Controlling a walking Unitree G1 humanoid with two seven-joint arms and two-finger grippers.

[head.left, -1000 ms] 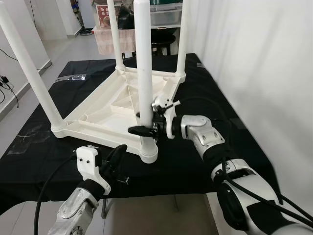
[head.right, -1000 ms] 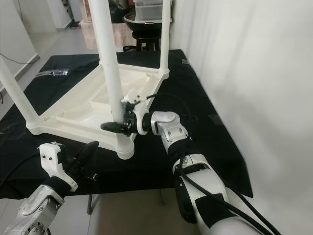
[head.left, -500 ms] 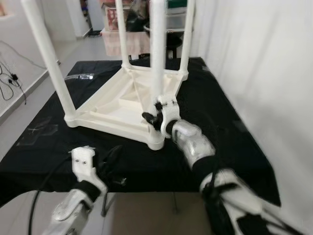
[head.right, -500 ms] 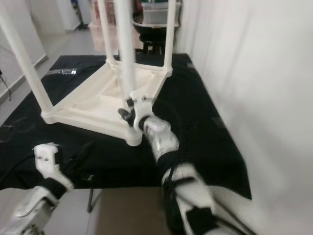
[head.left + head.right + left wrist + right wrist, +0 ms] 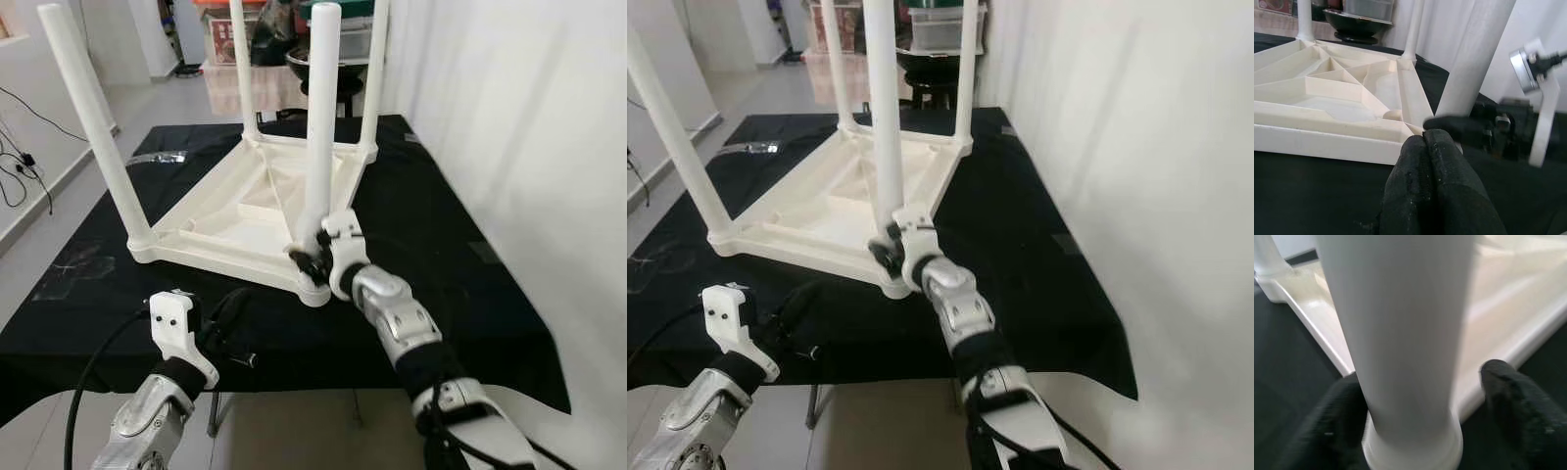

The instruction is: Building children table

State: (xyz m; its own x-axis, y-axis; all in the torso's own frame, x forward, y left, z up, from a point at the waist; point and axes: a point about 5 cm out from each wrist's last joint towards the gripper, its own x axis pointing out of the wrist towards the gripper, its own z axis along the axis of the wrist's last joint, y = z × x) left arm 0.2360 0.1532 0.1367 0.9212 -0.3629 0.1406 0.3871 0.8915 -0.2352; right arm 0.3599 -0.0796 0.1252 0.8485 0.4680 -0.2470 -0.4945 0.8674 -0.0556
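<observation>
A white children's table (image 5: 216,211) lies upside down on black cloth, its legs pointing up. My right gripper (image 5: 309,262) is at the foot of the near right leg (image 5: 318,117), just above the collar. In the right wrist view the leg (image 5: 1400,333) stands between the two fingers (image 5: 1513,406); one finger rests against it and a thin gap shows at the other, so the gripper (image 5: 1415,396) is open. My left gripper (image 5: 238,302) hovers low in front of the table's near edge. Its fingers (image 5: 1424,142) are shut with nothing in them and point at that same corner.
The black cloth (image 5: 470,294) covers a low platform that ends just before me. A white wall (image 5: 549,117) runs close along the right. Storage boxes and a dark stool (image 5: 328,73) stand behind the table. Bare floor with cables (image 5: 20,166) lies to the left.
The camera has shifted and now sees the leg tops. My right gripper has gone from partway up the leg down to its foot, with the wrist turned. The left gripper is much as before.
</observation>
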